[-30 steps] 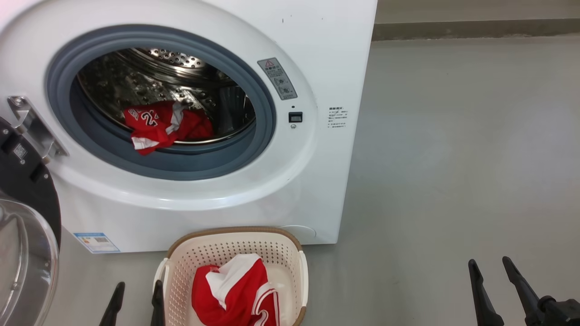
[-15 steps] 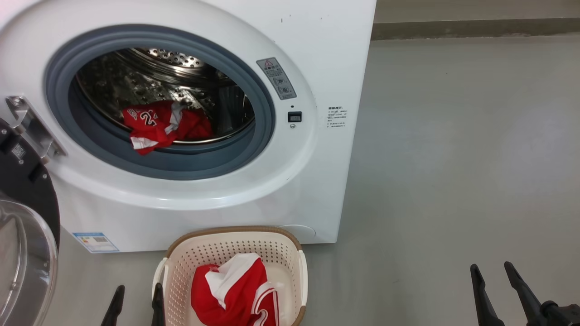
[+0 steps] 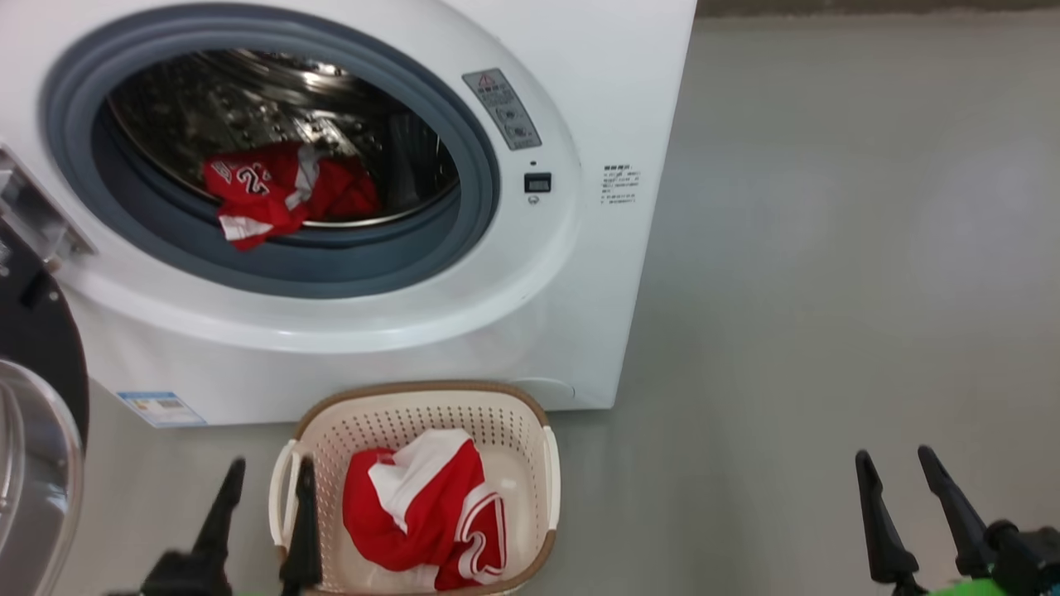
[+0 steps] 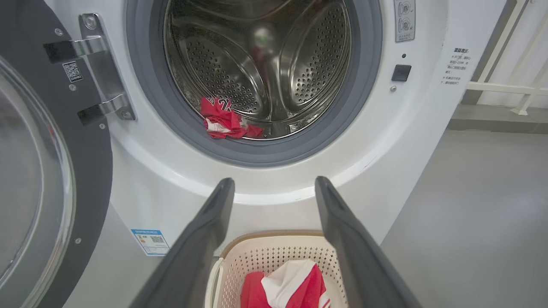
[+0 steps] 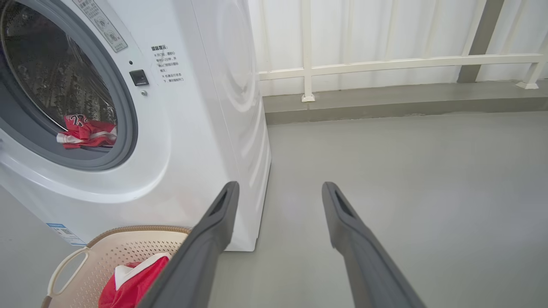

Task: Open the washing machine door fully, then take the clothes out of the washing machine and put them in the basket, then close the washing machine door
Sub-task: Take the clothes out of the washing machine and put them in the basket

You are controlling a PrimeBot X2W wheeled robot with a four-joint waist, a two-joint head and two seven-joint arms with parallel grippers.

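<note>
My left pincer [image 3: 272, 463] stands with its two dark fingers wide apart and nothing between them, low beside the left handle of the basket [image 3: 414, 391]. My right pincer [image 3: 894, 454] is spread just as wide and bare, well off to the right over the grey floor [image 3: 828, 248].

The writing first. A grey warning sticker [image 3: 501, 108] with a red triangle sits on the white washer [image 3: 580, 331] at the upper right of the opening, its print too fine to read. Below it is a small dark latch socket [image 3: 537, 182], and right of that a block of tiny black lines [image 3: 619, 184] (Chinese characters, as far as my right wrist view lets me tell). A blue label [image 3: 161, 407] with a QR code is stuck low on the front. Another QR sticker [image 4: 72, 71] is on the black door [image 4: 92, 179], by its steel hinge [image 4: 102, 68].

One red jersey [image 3: 265, 190] lies at the drum's front lip against the grey seal [image 3: 273, 265], with white digits showing, a 2 among them. A red-and-white jersey [image 3: 422, 513] lies crumpled in the basket, which stands on the floor just before the washer, under the opening.

The door hangs swung out to my left. Right of the washer's corner the floor runs open to a low kerb [image 5: 385, 107] and a white railing [image 5: 385, 64].
</note>
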